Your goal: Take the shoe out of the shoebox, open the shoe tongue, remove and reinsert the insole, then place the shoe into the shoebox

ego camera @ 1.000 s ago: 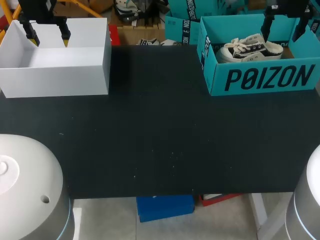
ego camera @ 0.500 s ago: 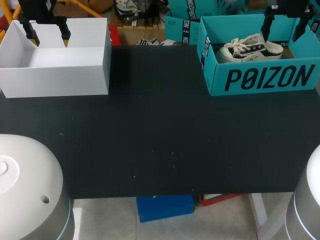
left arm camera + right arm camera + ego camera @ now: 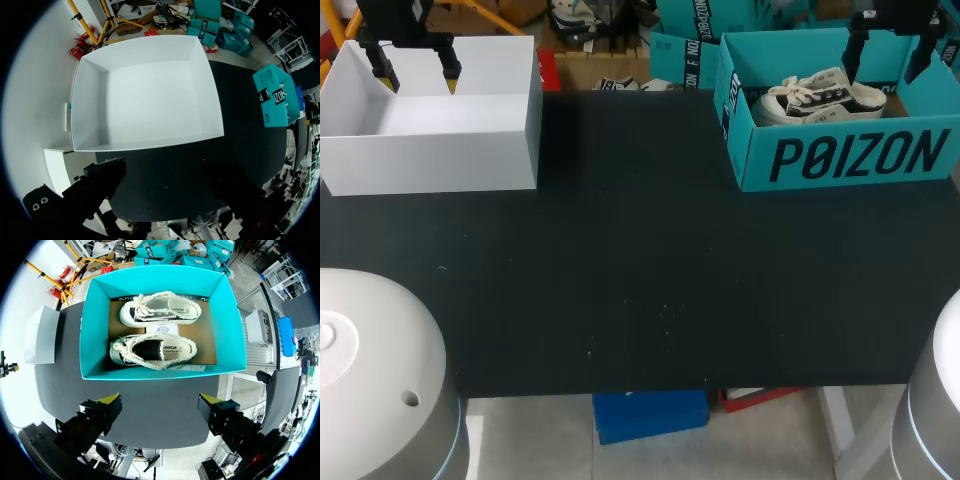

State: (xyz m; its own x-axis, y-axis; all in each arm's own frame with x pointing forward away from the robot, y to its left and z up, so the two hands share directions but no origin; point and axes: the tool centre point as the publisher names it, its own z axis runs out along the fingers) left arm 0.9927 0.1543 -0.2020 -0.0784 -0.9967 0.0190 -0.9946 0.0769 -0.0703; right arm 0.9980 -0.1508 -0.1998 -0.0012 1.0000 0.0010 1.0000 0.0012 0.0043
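While nothing is held, right gripper (image 3: 161,401): spread wide over shoebox (image 3: 92,330), far-right corner of table (image 3: 640,280)
shoe (image 3: 155,351): you hang high above its box, holding still
left gripper (image 3: 418,72): spread, empty

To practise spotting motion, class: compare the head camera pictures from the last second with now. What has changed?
Nothing visibly changed. The left claw stays open over the white box, the right claw stays open over the teal shoebox, and the shoes lie inside it, untouched.
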